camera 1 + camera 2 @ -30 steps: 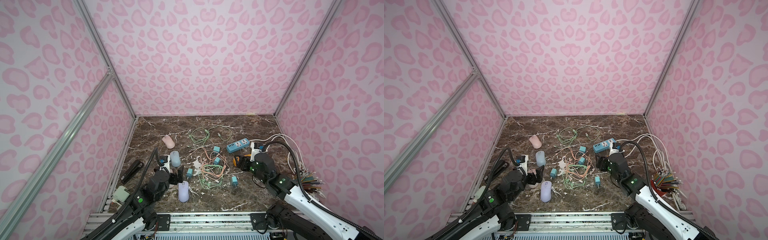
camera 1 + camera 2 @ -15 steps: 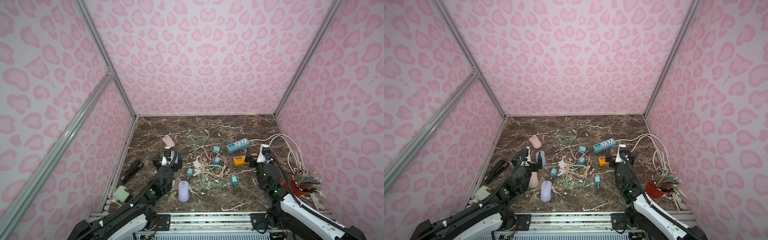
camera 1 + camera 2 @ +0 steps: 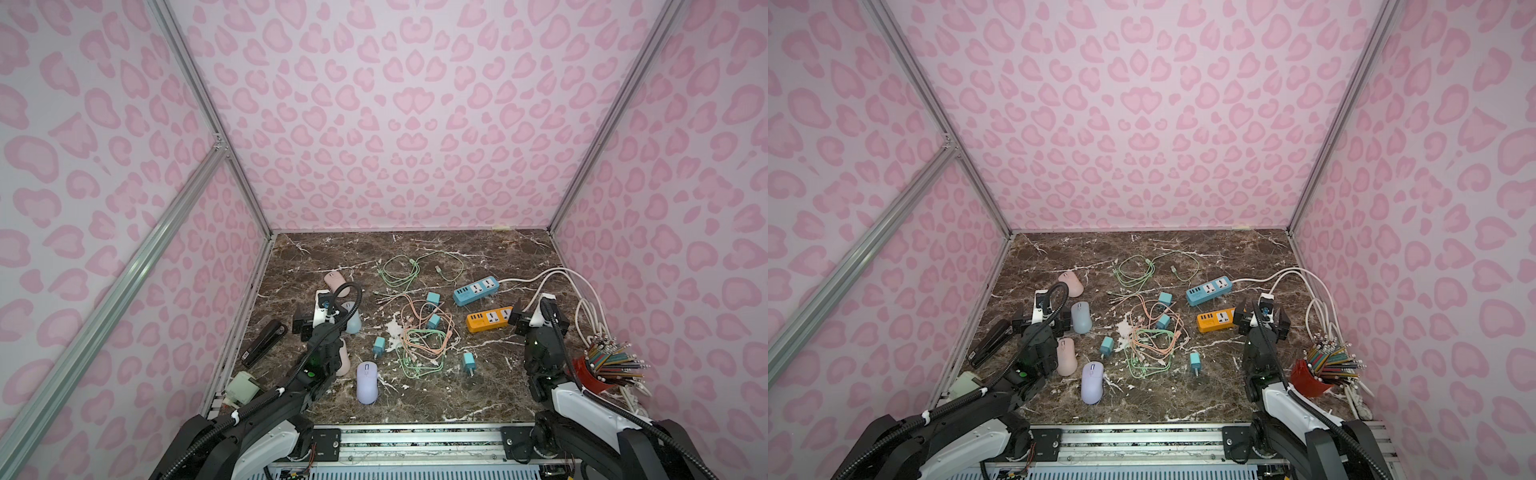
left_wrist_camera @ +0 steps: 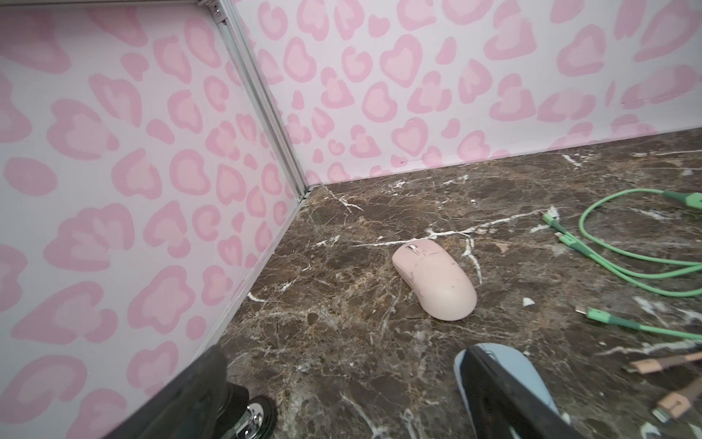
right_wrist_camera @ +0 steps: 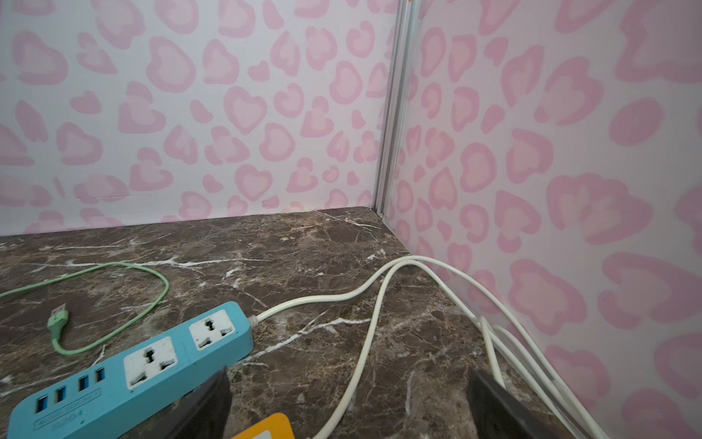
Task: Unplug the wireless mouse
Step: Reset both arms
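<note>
Several wireless mice lie at the left of the marble floor: a pink mouse (image 3: 334,282) (image 4: 437,281) at the back, a blue-grey mouse (image 3: 354,322) (image 4: 532,374), a second pink mouse (image 3: 1066,356) and a lavender mouse (image 3: 367,381) nearest the front. No cable shows in any of them. My left gripper (image 3: 320,321) (image 4: 349,403) hovers open beside the blue-grey mouse, holding nothing. My right gripper (image 3: 539,321) (image 5: 353,414) stands open and holding nothing just right of the orange power strip (image 3: 489,318) (image 5: 266,427).
A blue power strip (image 3: 476,289) (image 5: 152,365) lies behind the orange one. White cords (image 3: 582,299) run along the right wall. Loose green and peach cables (image 3: 419,345) and teal chargers (image 3: 433,298) fill the middle. A red pencil cup (image 3: 590,372) is front right, a black stapler (image 3: 264,340) at the left.
The right gripper has swung right, away from the orange power strip, and opened wider. The left gripper has moved from beside the near pink mouse back towards the blue-grey one.
</note>
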`<action>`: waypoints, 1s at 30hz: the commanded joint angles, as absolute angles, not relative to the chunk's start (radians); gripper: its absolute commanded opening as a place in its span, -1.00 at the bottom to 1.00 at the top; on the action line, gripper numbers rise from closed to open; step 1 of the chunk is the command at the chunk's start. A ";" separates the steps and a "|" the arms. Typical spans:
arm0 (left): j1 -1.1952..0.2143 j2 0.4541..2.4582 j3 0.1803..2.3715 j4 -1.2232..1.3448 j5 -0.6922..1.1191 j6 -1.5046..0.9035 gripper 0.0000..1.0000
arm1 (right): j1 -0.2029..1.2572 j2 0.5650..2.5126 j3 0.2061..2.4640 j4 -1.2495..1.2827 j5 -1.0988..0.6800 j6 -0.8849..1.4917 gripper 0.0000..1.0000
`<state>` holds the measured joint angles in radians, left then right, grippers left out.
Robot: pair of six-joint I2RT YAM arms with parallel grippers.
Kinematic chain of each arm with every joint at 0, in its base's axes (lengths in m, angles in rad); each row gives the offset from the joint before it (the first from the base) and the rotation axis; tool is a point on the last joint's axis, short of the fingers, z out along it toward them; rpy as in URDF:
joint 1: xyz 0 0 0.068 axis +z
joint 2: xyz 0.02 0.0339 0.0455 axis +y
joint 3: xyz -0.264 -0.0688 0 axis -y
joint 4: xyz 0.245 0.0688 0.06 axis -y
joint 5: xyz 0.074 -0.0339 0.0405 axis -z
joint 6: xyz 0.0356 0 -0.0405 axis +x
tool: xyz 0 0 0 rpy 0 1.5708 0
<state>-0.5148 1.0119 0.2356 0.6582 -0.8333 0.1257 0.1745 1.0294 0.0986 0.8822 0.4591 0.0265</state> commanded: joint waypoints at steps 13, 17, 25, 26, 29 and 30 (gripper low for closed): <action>-0.422 1.135 0.196 0.891 -0.778 0.111 0.97 | 0.153 1.479 0.065 1.582 0.531 0.008 0.98; -0.376 1.185 0.182 0.930 -0.769 0.062 0.97 | 0.178 1.498 0.075 1.552 0.448 -0.044 0.98; -0.351 1.315 0.165 1.108 -0.776 0.073 0.96 | 0.152 1.560 0.094 1.564 0.402 -0.032 1.00; -0.351 1.342 0.170 1.138 -0.774 0.088 0.97 | 0.147 1.542 0.102 1.521 0.391 -0.022 1.00; -0.353 1.457 0.179 1.307 -0.780 0.167 1.00 | 0.143 1.565 0.108 1.551 0.384 -0.025 1.00; -0.353 1.510 0.182 1.370 -0.794 0.182 0.99 | 0.143 1.562 0.107 1.546 0.384 -0.025 1.00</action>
